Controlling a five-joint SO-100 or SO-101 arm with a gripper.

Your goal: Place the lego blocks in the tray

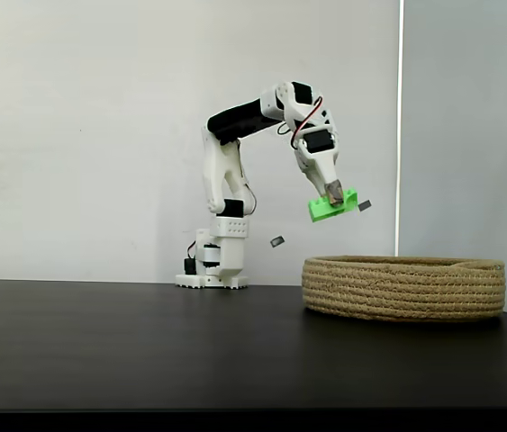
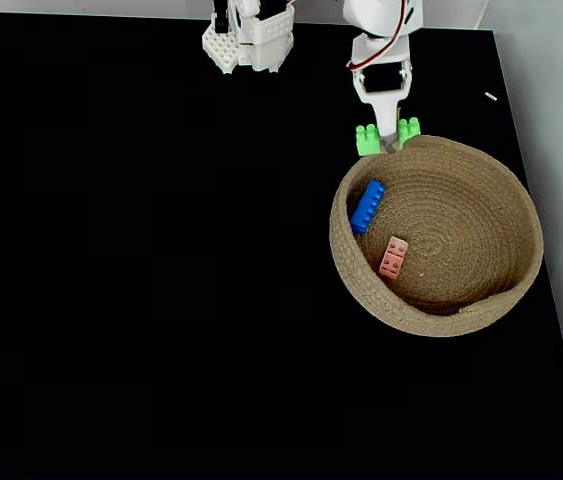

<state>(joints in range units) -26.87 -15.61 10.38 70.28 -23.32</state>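
The tray [image 1: 403, 288], at the lower right of the side-on fixed view, is coiled tan rope or straw, rough and ribbed. The green brick [image 1: 332, 207], blue brick [image 2: 367, 207] and pink brick [image 2: 394, 257] look like smooth studded plastic. The arm [image 1: 226, 175] has white and black plastic shells. The table [image 1: 127, 351] is black and matt.

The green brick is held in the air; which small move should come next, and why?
Probably carry the green brick a little farther over the basket before opening the end effector: from above it hangs at the rim, while the blue brick and pink brick lie inside.
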